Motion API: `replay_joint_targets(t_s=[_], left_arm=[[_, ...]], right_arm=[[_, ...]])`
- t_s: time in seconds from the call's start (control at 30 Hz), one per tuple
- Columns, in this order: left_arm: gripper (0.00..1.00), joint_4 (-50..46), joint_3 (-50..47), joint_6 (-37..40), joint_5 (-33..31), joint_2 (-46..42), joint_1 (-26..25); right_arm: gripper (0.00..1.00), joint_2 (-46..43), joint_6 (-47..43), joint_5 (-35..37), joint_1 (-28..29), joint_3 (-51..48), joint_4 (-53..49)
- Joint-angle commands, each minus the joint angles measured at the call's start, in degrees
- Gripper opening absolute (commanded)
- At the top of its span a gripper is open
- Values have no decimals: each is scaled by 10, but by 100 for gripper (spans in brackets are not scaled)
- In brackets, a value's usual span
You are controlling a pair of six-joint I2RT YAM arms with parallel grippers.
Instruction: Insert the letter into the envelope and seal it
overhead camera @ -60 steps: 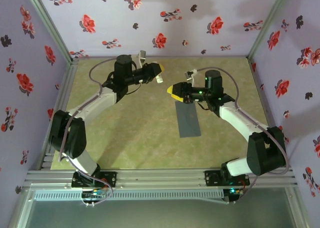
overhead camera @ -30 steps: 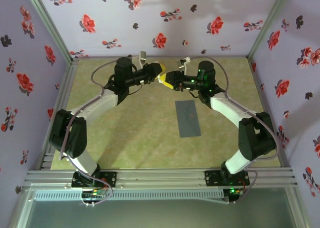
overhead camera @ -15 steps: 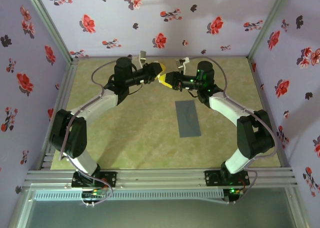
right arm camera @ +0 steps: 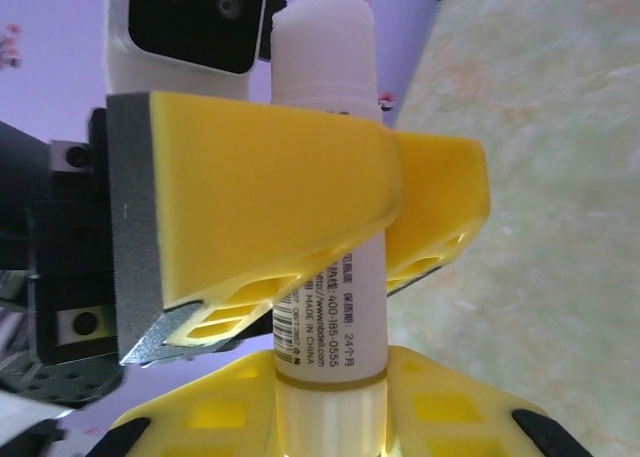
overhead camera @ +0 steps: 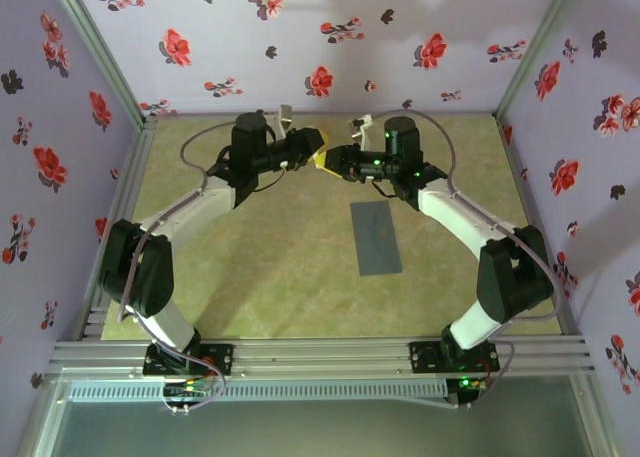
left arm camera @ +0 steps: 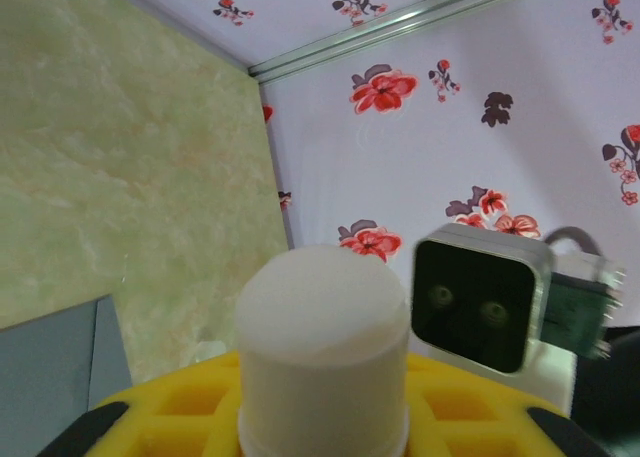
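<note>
- Two grippers meet tip to tip above the far middle of the table: the left gripper and the right gripper.
- Left gripper: its yellow fingers are clamped across the body of a white glue stick, one on each side.
- Right gripper: its own fingers are closed narrow on the end of the same glue stick, which runs straight out from them into the left gripper's hold.
- The envelope lies flat on the table, apart from both grippers — below the right gripper and back toward the arm bases.
- In the left wrist view a grey corner of the envelope sits low and left of the fingers.
</note>
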Motion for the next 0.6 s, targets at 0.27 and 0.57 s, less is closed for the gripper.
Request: replay_joint_targets(t_s=[0.27,0.57], left_arm=[[0,-99,77,13,-10,6,-61],[0,-149,103,18,-21,10,-79]], right_arm=[[16,-51,-183,290,118,24,-145],[16,-35,-238,411,195,6,-125]])
